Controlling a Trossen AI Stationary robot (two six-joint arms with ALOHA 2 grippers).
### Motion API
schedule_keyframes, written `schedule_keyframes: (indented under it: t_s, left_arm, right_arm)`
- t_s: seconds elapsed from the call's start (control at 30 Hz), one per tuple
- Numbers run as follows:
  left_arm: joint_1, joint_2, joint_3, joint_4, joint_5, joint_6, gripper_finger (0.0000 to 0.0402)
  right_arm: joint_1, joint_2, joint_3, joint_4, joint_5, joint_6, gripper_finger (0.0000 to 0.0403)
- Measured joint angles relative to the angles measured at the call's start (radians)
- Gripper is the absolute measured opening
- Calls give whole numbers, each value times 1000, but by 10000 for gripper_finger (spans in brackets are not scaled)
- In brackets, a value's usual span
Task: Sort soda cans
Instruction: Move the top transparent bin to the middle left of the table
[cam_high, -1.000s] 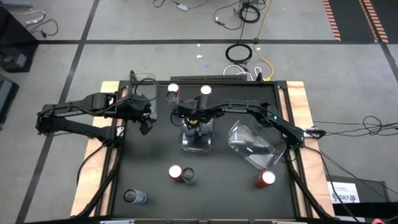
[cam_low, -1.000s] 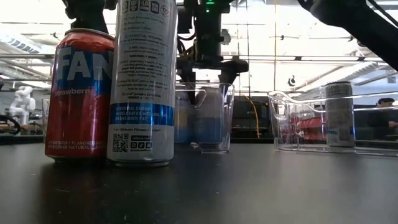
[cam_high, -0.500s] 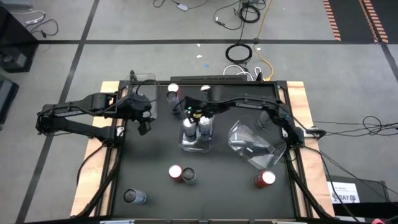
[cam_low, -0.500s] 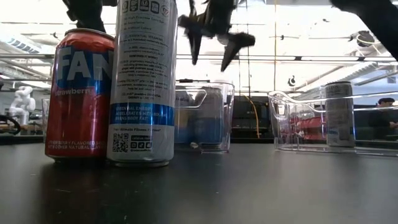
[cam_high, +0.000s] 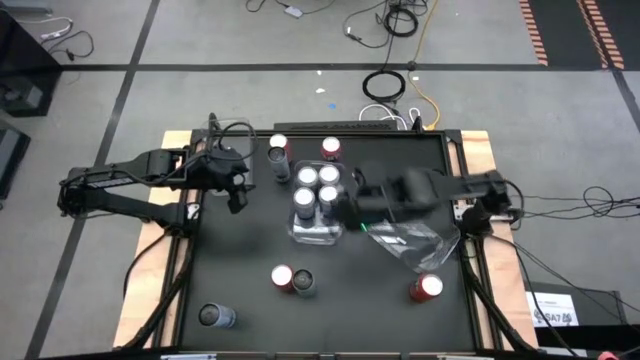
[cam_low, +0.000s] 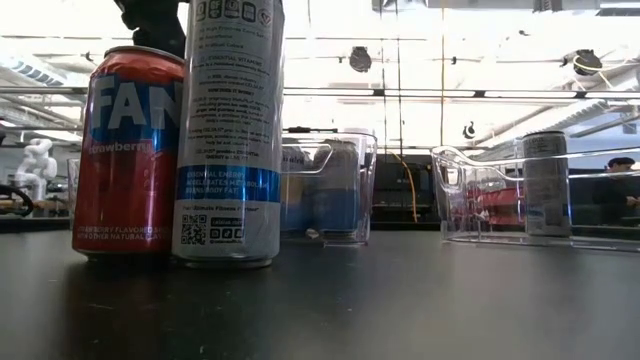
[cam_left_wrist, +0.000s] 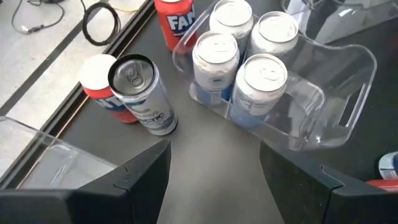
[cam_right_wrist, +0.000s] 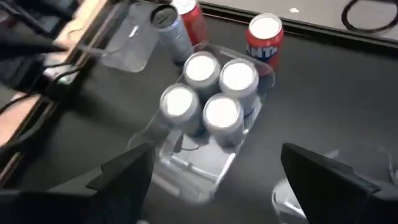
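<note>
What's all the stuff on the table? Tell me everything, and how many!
clear bins: three, see-through; left bin, middle bin, right bin
blue-silver cans: four, standing in the middle bin
red cans: four; two at the far edge, two near
grey cans: four; three loose, one at the right bin
left gripper: one, dark, open, left of the middle bin
right gripper: one, dark, open, beside the middle bin
</note>
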Motion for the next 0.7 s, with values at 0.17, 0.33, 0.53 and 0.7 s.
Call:
schedule_keyframes:
  t_s: [0.17,0.33,0.53,0.7]
  left_arm:
    - [0,0,0,-1,2,0,258]
    - [0,0,0,-2,47,1,258]
    - [0,0,0,1,51,34,258]
    - [0,1,0,20,52,52,258]
  right_arm:
    - [107,-5,-22,-8,95,177,341]
    - [124,0,-139,-6,6,367,333]
    - [120,1,-313,-9,-195,539,243]
    - [81,-66,-393,-7,-272,452,132]
